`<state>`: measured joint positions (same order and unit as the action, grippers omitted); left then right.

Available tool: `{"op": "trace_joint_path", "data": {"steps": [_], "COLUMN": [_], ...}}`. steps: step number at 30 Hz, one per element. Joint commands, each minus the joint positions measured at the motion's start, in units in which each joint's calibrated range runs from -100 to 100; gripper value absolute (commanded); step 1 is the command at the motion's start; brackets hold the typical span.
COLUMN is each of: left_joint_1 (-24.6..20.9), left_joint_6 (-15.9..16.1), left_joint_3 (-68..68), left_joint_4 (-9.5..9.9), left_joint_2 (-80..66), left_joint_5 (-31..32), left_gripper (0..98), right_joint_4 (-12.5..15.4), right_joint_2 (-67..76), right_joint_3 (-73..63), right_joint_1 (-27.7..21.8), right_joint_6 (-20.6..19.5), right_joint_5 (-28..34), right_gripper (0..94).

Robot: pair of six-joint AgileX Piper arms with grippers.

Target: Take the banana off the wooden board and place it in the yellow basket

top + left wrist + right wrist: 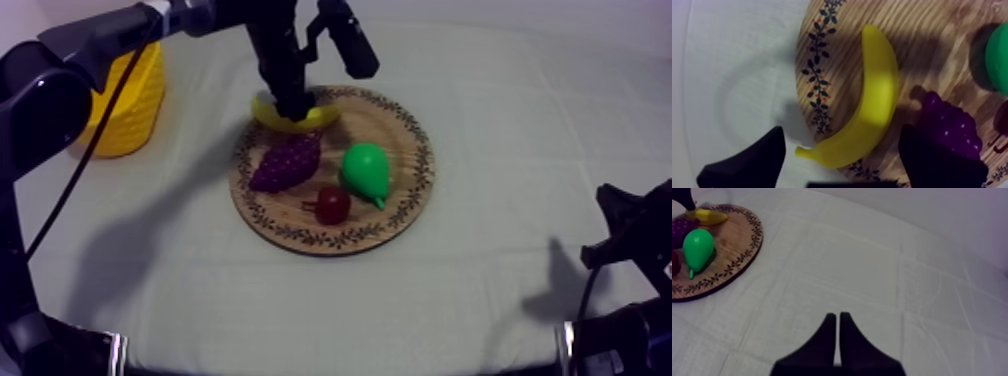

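We are lining up the grasp on the banana (291, 116), which is lying on the wooden board (405, 140) at its 11 o'clock rim, with one end reaching the patterned edge. Our left hand (842, 132) is hanging right over it with its fingers (754, 160) apart, straddling the fruit near its stem end. One finger is sitting out over the bench (500, 280) beyond the rim. The other is sitting over the board just beside the grapes (286, 162). As we are judging it, nothing is clamped yet.

To do this step well, we are aiming to bring the hand straight down so both fingers are passing clear of the banana's sides. Then we are closing across its narrow width, not along its curve. The inner finger is the worry: the grapes are lying just at the banana's 6 o'clock, so we are favouring a small shift away from the bunch. The outer finger is needing to drop outside the rim, not onto it.

The yellow basket (130, 100) is standing at the board's 9 o'clock, well apart, so we are planning a lift high enough to clear its wall. The pear (365, 172) and the small red fruit (332, 204) are lying out of the way. Our right hand (837, 319) is resting with its fingers together, well clear of the board.
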<state>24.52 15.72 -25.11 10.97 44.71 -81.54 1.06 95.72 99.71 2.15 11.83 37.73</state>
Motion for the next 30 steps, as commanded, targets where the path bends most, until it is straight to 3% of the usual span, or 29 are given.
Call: {"op": "trace_joint_path", "data": {"steps": [1, 15, 30], "left_joint_1": [-0.04, 0.03, 0.24], "left_joint_6": [-0.02, -0.03, -0.35], "left_joint_3": [0.06, -0.46, 0.36], "left_joint_4": [0.00, 0.00, -0.04], "left_joint_2": [0.52, 5.12, 6.49], "left_joint_5": [0.26, 1.20, 1.21], "left_gripper": [82.4, 77.1, 59.2], "right_joint_4": [-0.01, -0.01, -0.01], "right_joint_2": [0.03, 0.03, 0.03], "right_joint_3": [-0.05, -0.05, -0.05], "right_joint_1": [-0.01, -0.01, -0.01], "right_joint_6": [0.02, 0.02, 0.02], "right_joint_5": [0.01, 0.01, 0.01], "right_gripper": [0.6, 0.6, 0.6]}}
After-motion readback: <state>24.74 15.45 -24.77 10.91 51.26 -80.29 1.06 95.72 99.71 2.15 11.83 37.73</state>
